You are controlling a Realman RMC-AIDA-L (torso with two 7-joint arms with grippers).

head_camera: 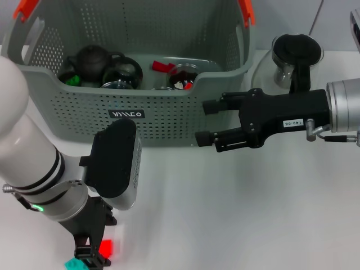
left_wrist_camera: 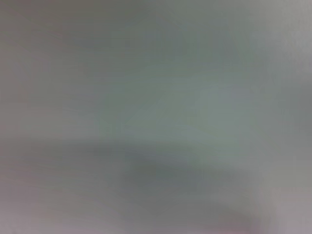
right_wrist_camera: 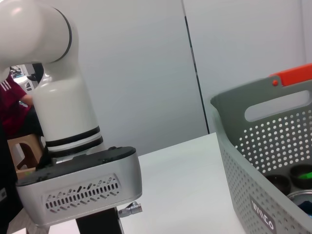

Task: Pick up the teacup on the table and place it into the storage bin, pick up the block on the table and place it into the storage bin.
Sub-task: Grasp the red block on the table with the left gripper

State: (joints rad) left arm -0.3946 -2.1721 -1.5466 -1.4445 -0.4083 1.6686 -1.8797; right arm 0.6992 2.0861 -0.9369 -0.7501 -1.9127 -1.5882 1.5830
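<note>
Desk (head_camera: pixel 236 214): white, plain, with a pale wall behind it. Left end effector (head_camera: pixel 93 256): at the near left edge, pointing down, open at a red block (head_camera: pixel 107 247); a teal block (head_camera: pixel 73 264) just beside. Bin (head_camera: pixel 84 107): far left-centre, long axis across the desk, holding a dark teapot (head_camera: pixel 93 62) and cups. Right end effector (head_camera: pixel 203 121): empty, fingers apart, pointing left at the bin's front wall. Glass pot (head_camera: pixel 292 59): far right.

The storage bin (head_camera: pixel 169 107) looks like matt grey-green perforated plastic. A glossy clear glass pot (head_camera: pixel 292 62) stands at two o'clock on the smooth white surface (head_camera: pixel 253 214).
</note>
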